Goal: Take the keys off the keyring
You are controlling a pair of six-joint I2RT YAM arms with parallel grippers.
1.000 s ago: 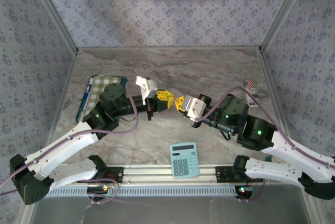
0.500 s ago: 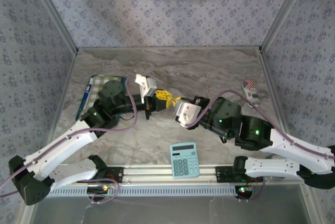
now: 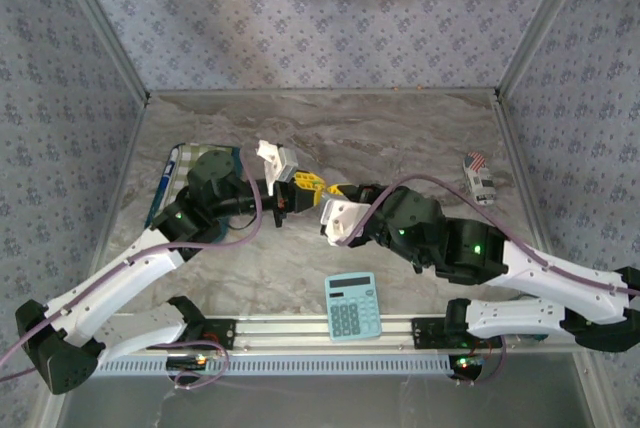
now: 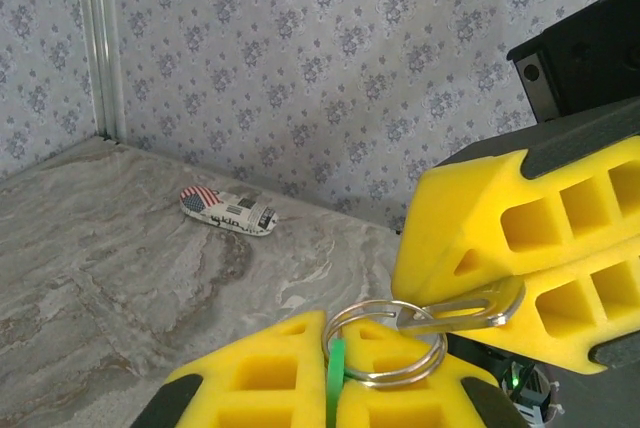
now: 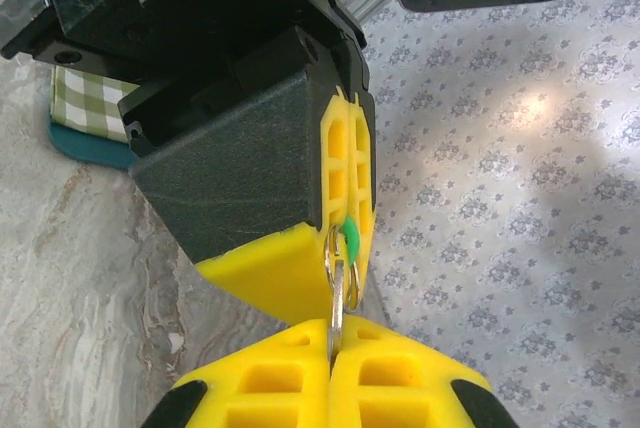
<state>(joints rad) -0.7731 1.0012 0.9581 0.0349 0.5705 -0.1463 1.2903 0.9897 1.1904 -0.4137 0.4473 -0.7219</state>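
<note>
- The marble-patterned counter [image 3: 420,128] fills the floor of a booth with wallpapered walls.
- The left arm [image 3: 120,283] and the right arm [image 3: 540,273] reach in from the near corners and meet just left of the middle, above the counter.
- A green-and-white checked cloth [image 3: 183,173] lies at the left side, partly under the left arm.
- A light blue calculator [image 3: 351,306] lies flat near the front edge, between the two arm bases and apart from both grippers.
- The left gripper [image 3: 306,185] has its yellow fingers [image 4: 250,383] pressed together, clamped on the keys.
- The right gripper [image 3: 338,192] faces it almost tip to tip, and its yellow fingers [image 5: 400,378] are pinched shut on a flat silver piece.
- A blue pen [image 3: 162,188] lies along the left edge of the cloth.
- A small object with a stars-and-stripes print [image 3: 480,176] lies near the right wall, well apart from everything else.
- The keyring [image 4: 385,343], a double steel loop, hangs in the air between the two sets of fingers, above the counter.
- The flat silver piece [image 4: 462,308] is threaded on the keyring and runs into the seam of the right fingers.
- The keys [image 4: 335,380], a tiny bright green sliver, sit in the seam of the left fingers, touching the keyring and still on it.
</note>
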